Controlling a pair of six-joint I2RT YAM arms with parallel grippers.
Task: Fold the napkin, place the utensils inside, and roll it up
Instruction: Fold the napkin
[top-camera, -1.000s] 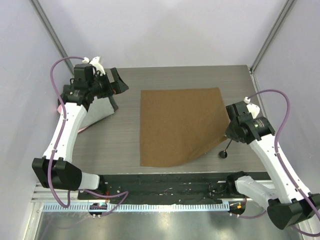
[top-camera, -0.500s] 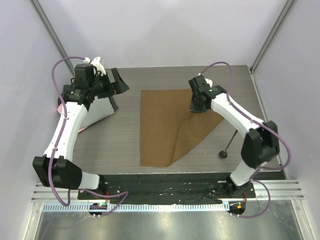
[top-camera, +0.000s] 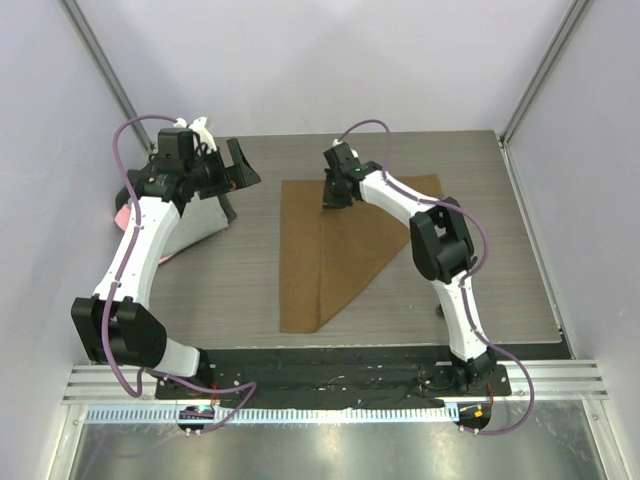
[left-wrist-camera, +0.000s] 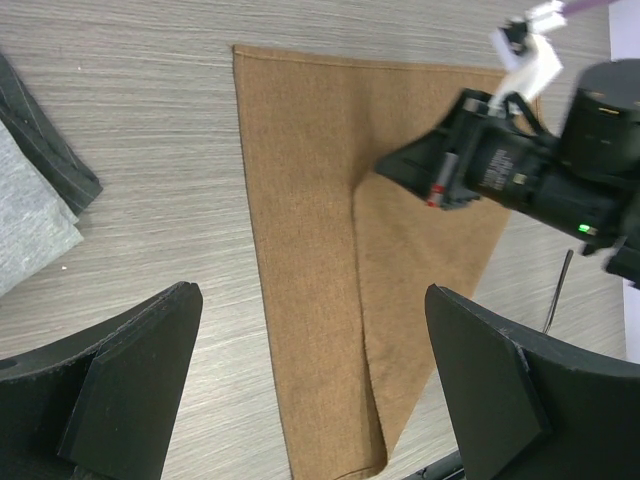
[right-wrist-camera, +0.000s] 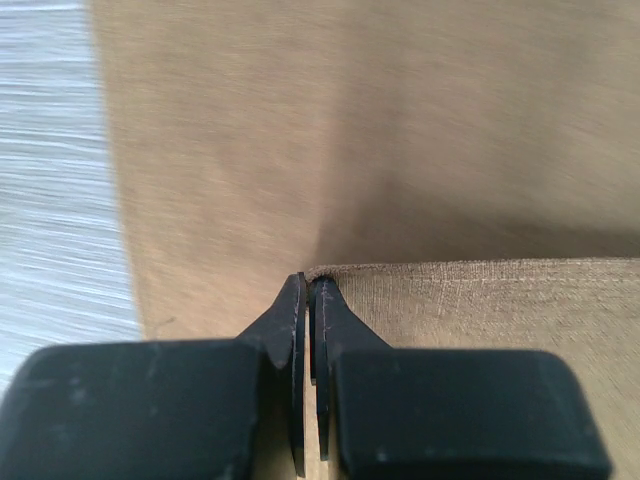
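Napkin (top-camera: 335, 240) corner now farther left, in tightly closed right end effector (right-wrist-camera: 310, 285); left end effector (top-camera: 243, 170) wide.

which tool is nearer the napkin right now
Right. The right tool is shut on a folded-over corner of the napkin, at its far side. The left tool hangs open off to the napkin's left, apart from the fabric.

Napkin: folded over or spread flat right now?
Folded diagonally: the right pincer, shut on a corner of the napkin, holds it over the far-left part, and a doubled triangle lies on the right side.
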